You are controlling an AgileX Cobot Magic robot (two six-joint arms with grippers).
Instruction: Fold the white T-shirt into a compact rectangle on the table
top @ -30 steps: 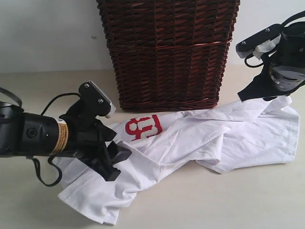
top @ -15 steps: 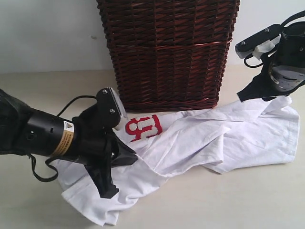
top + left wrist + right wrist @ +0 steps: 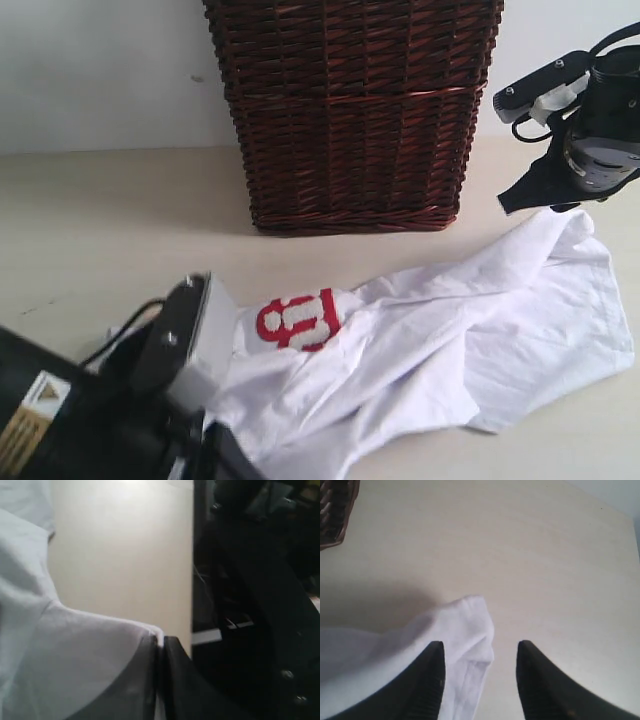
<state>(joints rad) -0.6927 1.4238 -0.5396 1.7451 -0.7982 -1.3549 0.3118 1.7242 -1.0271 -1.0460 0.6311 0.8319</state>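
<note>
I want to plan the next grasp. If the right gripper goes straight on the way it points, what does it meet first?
Probably the shirt: its raised corner lies between the open fingers of the right gripper, nearer one finger. Beyond it is only bare table; depth is unclear.

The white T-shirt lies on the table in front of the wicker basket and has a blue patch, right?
The patch is red, not blue; the exterior view shows it. The white T-shirt does lie on the table in front of the wicker basket.
</note>
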